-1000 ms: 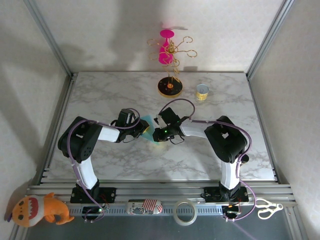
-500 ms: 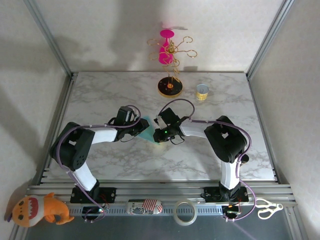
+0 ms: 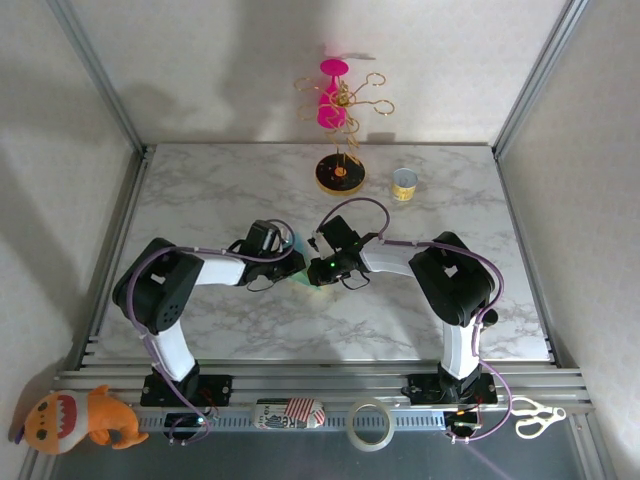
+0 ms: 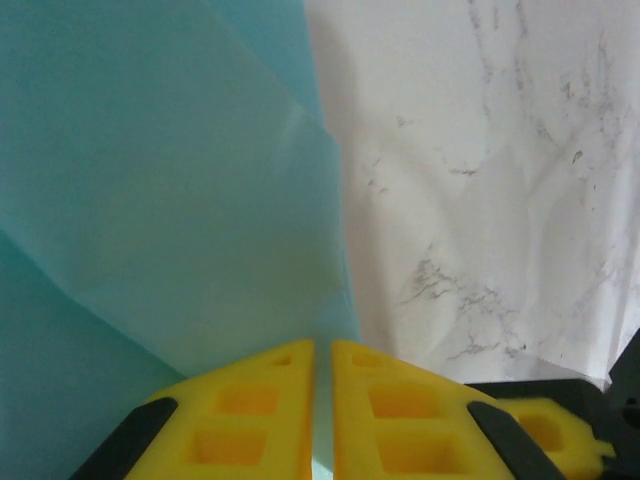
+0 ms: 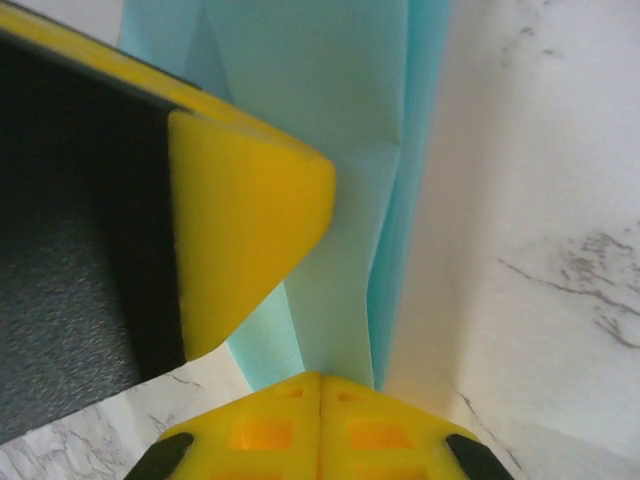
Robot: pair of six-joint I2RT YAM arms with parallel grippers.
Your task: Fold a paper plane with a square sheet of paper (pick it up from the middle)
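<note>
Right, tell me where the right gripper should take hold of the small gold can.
Probably grip the small gold can across its round side wall, coming down from above: it stands upright, apart from the black-and-yellow stand base, with bare table on both sides.

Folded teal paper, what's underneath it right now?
White marble tabletop shows beside the folded teal paper and presumably runs under it. The sheet covers whatever lies directly beneath. The right gripper is shut on it; the left gripper is slightly open over it.

Teal paper sheet: partly folded, layered creases noted. It is pinched between the right gripper's closed jaws and extends forward from them.
</note>
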